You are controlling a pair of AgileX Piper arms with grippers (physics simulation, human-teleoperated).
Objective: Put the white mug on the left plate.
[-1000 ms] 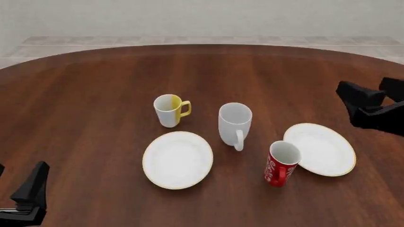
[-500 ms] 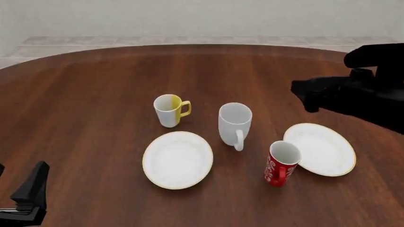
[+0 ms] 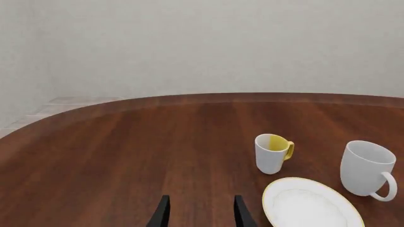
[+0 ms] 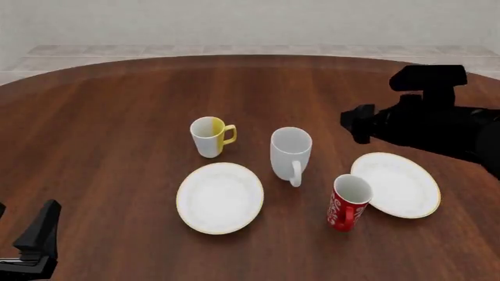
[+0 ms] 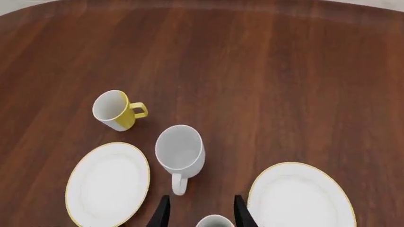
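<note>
Across the whole front view I have the brown wooden table point(image 4: 117, 117), its far curved edge showing against a pale wall while its near and side edges run out of frame. My right arm point(image 4: 437, 126) is the next biggest shape, a black mass reaching in from the right above the table; its far end is cut off by the frame edge, and its right gripper point(image 4: 355, 124) is only a dark lump from this camera. In the right wrist view the two fingers point(image 5: 160, 215) stand apart with table and, farther off, the red mug's rim between them, so I read that gripper as released and empty, though only the finger ends show.

The left plate point(image 4: 219, 198) lies flat with nothing on it, whole in the front view but clipped at the bottom of the left wrist view. The other plate point(image 4: 399, 184) lies to the right, its near-left edge partly covered by the red mug point(image 4: 348, 203), whose lettering I cannot read; in the right wrist view only that mug's rim peeks in.

The white mug point(image 4: 291, 154) stands upright on the table, just right of the left plate and beyond its far edge, handle turned toward me. The yellow-handled mug point(image 4: 209, 137) stands beyond the left plate, apart from it.

My left gripper point(image 4: 33, 243) sits low at the near-left corner, mostly cut off; its wrist view shows the fingers parted over bare table, holding nothing.
</note>
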